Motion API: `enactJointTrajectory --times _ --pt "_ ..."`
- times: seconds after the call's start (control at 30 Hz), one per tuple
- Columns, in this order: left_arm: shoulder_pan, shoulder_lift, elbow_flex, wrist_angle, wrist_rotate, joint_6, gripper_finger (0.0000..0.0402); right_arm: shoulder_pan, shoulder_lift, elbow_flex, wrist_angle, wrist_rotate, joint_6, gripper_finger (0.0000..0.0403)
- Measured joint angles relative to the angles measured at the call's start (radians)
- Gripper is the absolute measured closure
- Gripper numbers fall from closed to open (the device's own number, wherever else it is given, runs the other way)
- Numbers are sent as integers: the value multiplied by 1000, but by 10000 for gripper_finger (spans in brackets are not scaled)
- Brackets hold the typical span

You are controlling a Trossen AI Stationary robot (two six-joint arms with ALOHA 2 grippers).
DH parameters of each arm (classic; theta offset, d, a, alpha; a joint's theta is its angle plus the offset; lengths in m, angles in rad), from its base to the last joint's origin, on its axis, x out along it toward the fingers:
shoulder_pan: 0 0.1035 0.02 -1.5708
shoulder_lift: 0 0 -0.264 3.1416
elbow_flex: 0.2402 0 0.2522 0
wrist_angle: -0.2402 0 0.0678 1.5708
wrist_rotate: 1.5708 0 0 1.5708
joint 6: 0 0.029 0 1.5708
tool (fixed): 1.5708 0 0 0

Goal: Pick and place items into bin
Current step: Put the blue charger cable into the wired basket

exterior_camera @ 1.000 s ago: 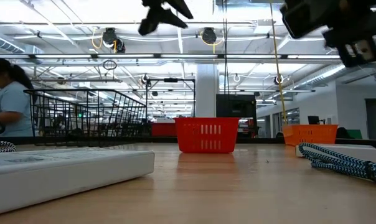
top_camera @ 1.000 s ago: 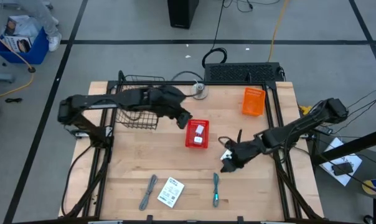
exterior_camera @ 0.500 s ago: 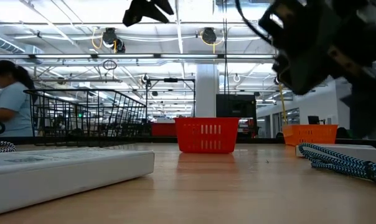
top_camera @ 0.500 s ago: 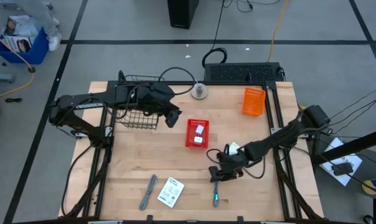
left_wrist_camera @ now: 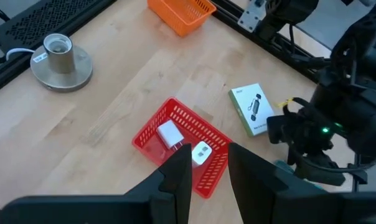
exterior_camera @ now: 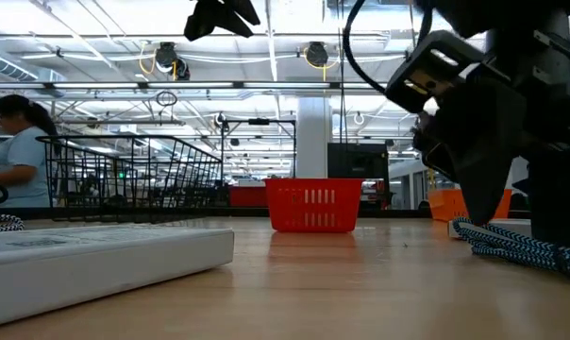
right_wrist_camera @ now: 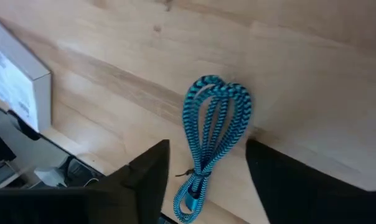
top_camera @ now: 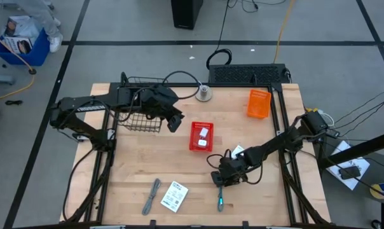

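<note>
A flat white packet (top_camera: 174,196) lay at the wooden desk's (top_camera: 128,165) near edge. The right end effector (top_camera: 220,180) hovered released over a coiled teal cable (right_wrist_camera: 210,127). Farther back stood a red bin (top_camera: 201,137) holding two white blocks (left_wrist_camera: 169,132), the left end effector (top_camera: 173,123), grasping nothing, beside it. Beyond the desk, a person (exterior_camera: 9,151).

1. The table (top_camera: 135,165) under my arms is pale wood with visible grain and a slightly glossy finish.
2. The teal cable (right_wrist_camera: 211,134) has a braided, rough woven sheath.
3. The red bin (left_wrist_camera: 206,174) looks like slotted plastic.
4. The black basket (top_camera: 141,105) is thin metal wire.
5. The white packet (top_camera: 174,196) looks like printed card.
6. My right gripper's fingers (right_wrist_camera: 147,180) are matt black.
</note>
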Motion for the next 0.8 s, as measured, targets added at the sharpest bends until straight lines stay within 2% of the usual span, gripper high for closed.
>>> enactJointTrajectory --times 0.2,0.37,0.53,0.63,0.73,0.8 --pt "0 0 0 0 3 -1 295 -55 2 -3 -83 -67 -85 298" --pt "-1 0 0 -10 4 -1 295 -85 -3 -11 -40 -112 -153 388" --pt "0 0 0 -89 31 -2 295 -107 -47 -14 82 -111 -151 395" --pt "0 0 0 -156 30 -2 295 -122 -101 -12 94 -107 -169 398" --pt "0 0 0 -192 38 -1 295 -145 -170 -12 93 -64 -198 399" --pt "1 0 0 -204 86 10 295 -162 -223 -12 109 -15 -225 400"
